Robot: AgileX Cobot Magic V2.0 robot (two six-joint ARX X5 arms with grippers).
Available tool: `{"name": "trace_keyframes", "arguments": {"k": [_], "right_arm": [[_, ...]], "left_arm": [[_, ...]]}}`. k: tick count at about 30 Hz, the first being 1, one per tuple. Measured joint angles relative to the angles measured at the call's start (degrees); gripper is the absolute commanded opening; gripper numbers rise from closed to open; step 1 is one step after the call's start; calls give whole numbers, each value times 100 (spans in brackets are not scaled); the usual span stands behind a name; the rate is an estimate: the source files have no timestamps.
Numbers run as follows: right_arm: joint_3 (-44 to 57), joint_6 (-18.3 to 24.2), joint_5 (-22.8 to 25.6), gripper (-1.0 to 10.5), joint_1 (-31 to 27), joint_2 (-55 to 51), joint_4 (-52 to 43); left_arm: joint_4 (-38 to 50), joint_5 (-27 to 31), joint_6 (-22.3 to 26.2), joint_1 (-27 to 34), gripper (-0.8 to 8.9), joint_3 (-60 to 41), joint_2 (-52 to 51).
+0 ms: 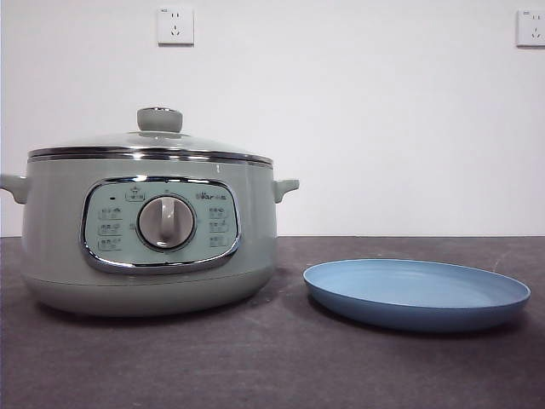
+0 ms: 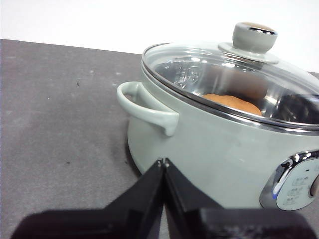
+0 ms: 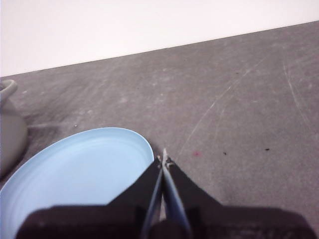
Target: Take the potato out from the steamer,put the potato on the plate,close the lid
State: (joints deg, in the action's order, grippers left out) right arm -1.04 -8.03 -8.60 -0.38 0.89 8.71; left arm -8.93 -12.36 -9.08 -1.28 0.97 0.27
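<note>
lid (image 1: 149, 145) sitting closed on steamer (image 1: 145, 247) | potato (image 2: 232, 103) lying inside | plate (image 1: 417, 294) resting right, bare | left pincer (image 2: 163, 162), right pincer (image 3: 163, 158) both pressed together

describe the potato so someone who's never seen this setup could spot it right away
Find the big sage-green steamer beside the blue plate on the dark table. Look through its clear glass lid, which is on: the potato lies inside, the only orange-brown, rounded thing among pale green, glass and chrome.
</note>
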Motion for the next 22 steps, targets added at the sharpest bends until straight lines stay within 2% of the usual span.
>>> {"name": "trace_keyframes", "arguments": {"k": [4,9,12,16,22], "right_arm": [[0,-208,-2,-2,0,0,-240],[-72,-1049,-2,-10,0,0,-1051],[-474,-1456,0,-10,0,50,-1340],[-1432,-1657,-2,-10,0,328,-1429],[-3198,-1602,-81,-10,0,1375,-1359]], "left_arm": [[57,-11,-15,0,-3,0,0],[533,-2,-540,0,-6,107,2],[590,4,-831,0,-6,575,31],[638,28,-953,0,-6,1486,240],[645,127,-935,0,-6,2894,1211]]}}
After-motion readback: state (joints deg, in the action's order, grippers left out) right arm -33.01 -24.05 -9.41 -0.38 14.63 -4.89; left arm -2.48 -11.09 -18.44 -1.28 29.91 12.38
